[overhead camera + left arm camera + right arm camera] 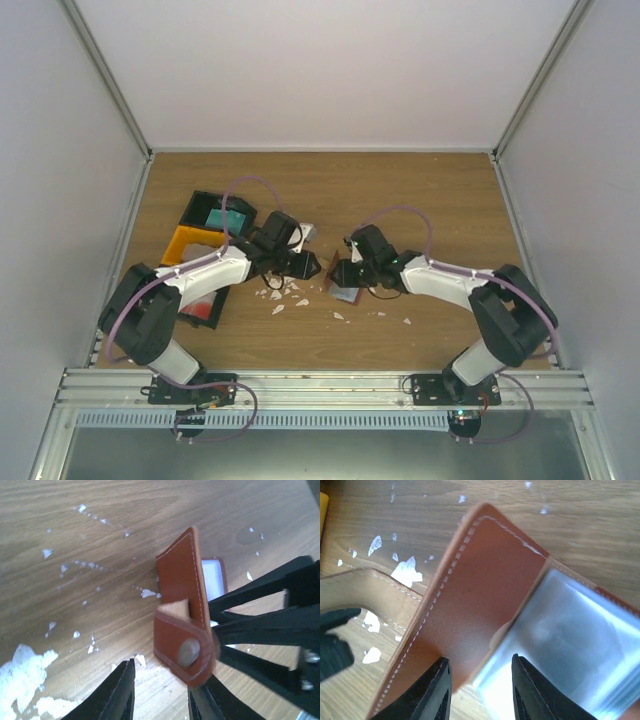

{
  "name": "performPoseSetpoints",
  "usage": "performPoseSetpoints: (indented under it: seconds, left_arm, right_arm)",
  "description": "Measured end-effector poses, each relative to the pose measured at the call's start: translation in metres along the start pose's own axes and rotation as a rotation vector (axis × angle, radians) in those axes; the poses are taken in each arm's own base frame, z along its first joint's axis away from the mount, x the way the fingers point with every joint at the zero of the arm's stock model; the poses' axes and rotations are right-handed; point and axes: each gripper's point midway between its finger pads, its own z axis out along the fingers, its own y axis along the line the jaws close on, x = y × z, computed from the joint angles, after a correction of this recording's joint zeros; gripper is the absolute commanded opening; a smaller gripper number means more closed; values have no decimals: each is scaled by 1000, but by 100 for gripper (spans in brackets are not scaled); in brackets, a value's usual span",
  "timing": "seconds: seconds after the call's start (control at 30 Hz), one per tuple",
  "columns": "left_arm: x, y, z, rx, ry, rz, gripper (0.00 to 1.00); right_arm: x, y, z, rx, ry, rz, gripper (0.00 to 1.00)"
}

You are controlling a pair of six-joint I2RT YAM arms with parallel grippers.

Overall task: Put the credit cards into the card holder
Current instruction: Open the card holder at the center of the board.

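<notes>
The card holder [335,277] stands mid-table — scraps [285,295] just left, tray [190,245] farther left holding a credit card [222,216].

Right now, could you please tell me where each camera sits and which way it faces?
Top external: above and behind, looking down on the brown wooden table; left gripper, right gripper show.
Left wrist: on the left arm, facing the reddish-brown leather card holder; own black fingers below.
Right wrist: on the right arm, close over that holder; own fingers below.
Both wrists share the holder.

Reddish-brown card holder [176,582], pale stitching; black-and-orange tray [185,241]; wood-grain table [420,190] flecked white.
</notes>
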Motion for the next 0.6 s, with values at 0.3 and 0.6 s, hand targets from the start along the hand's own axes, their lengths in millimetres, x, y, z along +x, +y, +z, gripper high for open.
performPoseSetpoints:
  seconds: [0.3, 0.6]
  left_arm:
    - [-6, 9, -29, -69, -87, -61, 35]
    - [-14, 4, -48, -28, -176, -81, 29]
  right_arm:
    - [-4, 9, 41, 132, 40, -49, 52]
    - [-10, 14, 51, 218, 17, -72, 55]
